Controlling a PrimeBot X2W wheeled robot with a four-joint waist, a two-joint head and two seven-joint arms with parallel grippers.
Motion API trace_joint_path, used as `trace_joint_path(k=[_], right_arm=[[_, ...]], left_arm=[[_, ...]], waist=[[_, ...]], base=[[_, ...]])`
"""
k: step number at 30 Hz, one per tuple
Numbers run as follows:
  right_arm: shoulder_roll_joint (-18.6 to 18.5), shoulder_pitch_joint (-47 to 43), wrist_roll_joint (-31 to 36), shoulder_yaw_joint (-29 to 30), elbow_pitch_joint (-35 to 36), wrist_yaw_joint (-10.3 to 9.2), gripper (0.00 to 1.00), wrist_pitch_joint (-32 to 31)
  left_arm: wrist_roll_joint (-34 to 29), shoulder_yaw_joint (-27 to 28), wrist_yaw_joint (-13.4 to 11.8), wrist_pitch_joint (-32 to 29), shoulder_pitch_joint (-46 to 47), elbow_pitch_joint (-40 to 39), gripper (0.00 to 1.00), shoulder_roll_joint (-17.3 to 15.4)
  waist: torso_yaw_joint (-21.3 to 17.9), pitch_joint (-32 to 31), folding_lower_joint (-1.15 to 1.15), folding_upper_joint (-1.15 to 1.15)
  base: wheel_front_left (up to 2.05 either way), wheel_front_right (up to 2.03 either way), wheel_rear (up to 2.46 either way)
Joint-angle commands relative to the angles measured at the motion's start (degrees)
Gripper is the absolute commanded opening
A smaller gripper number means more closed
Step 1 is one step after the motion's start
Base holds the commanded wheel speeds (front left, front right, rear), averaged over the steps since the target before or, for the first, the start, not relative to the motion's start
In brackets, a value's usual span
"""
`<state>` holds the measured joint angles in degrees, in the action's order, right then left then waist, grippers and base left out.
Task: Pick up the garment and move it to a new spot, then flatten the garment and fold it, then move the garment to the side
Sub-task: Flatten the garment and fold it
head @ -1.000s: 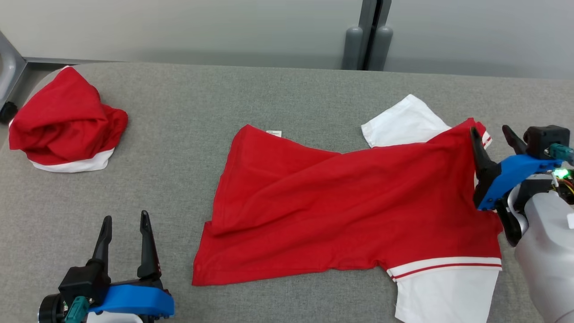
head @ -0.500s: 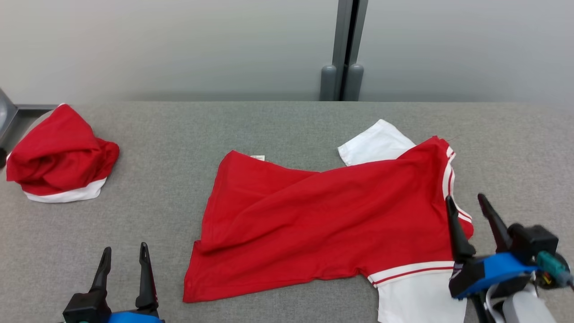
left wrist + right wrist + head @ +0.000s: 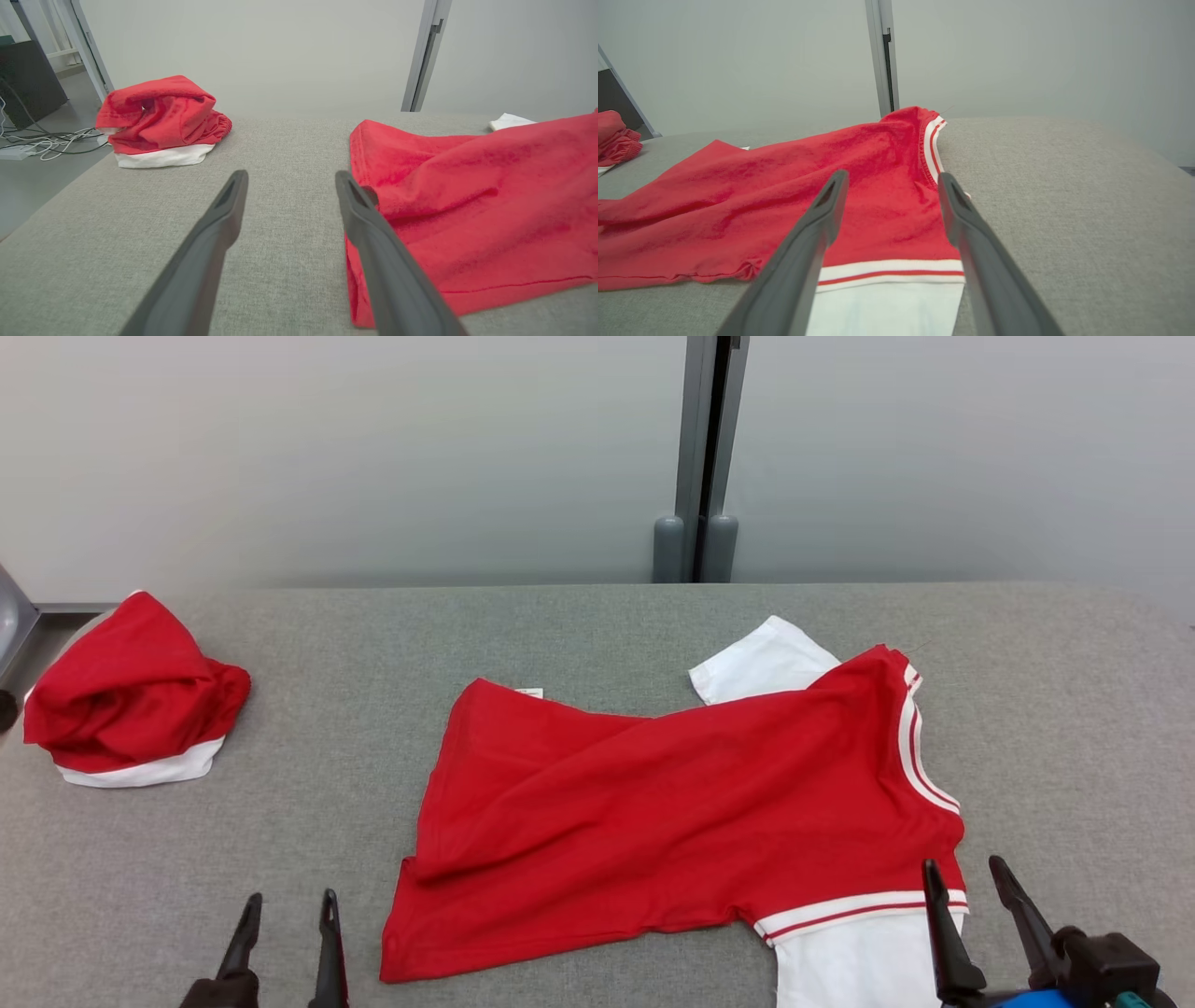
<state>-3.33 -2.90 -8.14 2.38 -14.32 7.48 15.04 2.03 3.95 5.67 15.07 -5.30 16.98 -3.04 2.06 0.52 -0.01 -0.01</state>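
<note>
So, the red short-sleeved cotton shirt with white sleeves (image 3: 672,812) is laid out sideways across the middle of the grey fabric-covered table (image 3: 373,644), neck end to the right and hem to the left. It can't be called flat yet: a long ridge is rucked up near the lower-left hem corner (image 3: 411,952), and the far white sleeve (image 3: 761,658) is half tucked under the body. Nothing is being gripped right now. The left gripper (image 3: 291,896) is hovering above the table at the near edge, just beside the hem, jaws spread with only bare table between them. The right gripper (image 3: 961,863) is set at the near white sleeve (image 3: 859,961), jaws spread as well. The striped band (image 3: 892,273) where that sleeve joins the body is framed between them with no cloth pinched, though whether the tips are touching it can't be told. That placement looks handy: each end of the shirt is covered by one arm, so smoothing could be done from both sides. A crumpled red-and-white bundle of cloth (image 3: 131,709) is set well apart at the table's far left, presumably to be kept out of the way.
</note>
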Motion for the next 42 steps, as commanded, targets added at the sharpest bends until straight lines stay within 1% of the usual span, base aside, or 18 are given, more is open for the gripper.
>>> trace_joint_path(k=[1,8,14,26,33,38,42], right_arm=[[0.21,-1.35,0.28,0.17,0.17,0.03,1.0,0.2],[0.42,-2.99,0.45,0.03,-1.33,0.03,1.0,0.2],[0.42,-2.87,-0.35,-0.69,-3.3,0.03,1.0,0.2],[0.42,-2.36,-0.07,-1.48,-4.9,0.03,1.0,0.2],[0.39,-2.15,0.63,-1.12,-9.48,0.03,1.0,0.2],[0.39,-2.5,0.68,-1.83,-13.34,0.03,1.0,0.21],[0.39,-2.48,0.23,-3.19,-15.23,0.03,1.0,0.21]], left_arm=[[-1.05,-0.58,0.24,0.14,-0.47,0.39,1.0,-0.61],[-0.53,-0.31,0.23,0.15,-0.54,1.23,1.0,-0.78],[-0.36,-0.17,0.3,0.14,-0.43,1.49,1.0,-0.7],[-0.05,-0.38,0.31,0.14,-0.27,1.42,1.0,-0.53],[0.27,-3.91,1.28,0.14,0.97,4.89,1.0,-0.42],[0.9,-7.41,1.68,0.15,2.52,10.82,1.0,-0.35],[1.7,-8.46,1.87,0.15,4.17,14.84,1.0,-0.58]], waist=[[-0.12,-0.27,0.01,0.01],[-0.26,-0.76,0.01,0.01],[-0.18,-1.11,0.01,0.01],[-0.52,-1.45,0.01,0.01],[-0.81,-1.16,0.01,0.01],[-1.34,-0.63,0.01,0.01],[-2.24,-0.02,0.01,0.01]], base=[[0.0,0.0,0.0],[0.0,0.0,0.0],[0.0,0.0,0.0],[0.0,0.0,0.0],[0.0,0.0,0.0],[0.0,0.0,0.0],[0.0,0.0,0.0]])
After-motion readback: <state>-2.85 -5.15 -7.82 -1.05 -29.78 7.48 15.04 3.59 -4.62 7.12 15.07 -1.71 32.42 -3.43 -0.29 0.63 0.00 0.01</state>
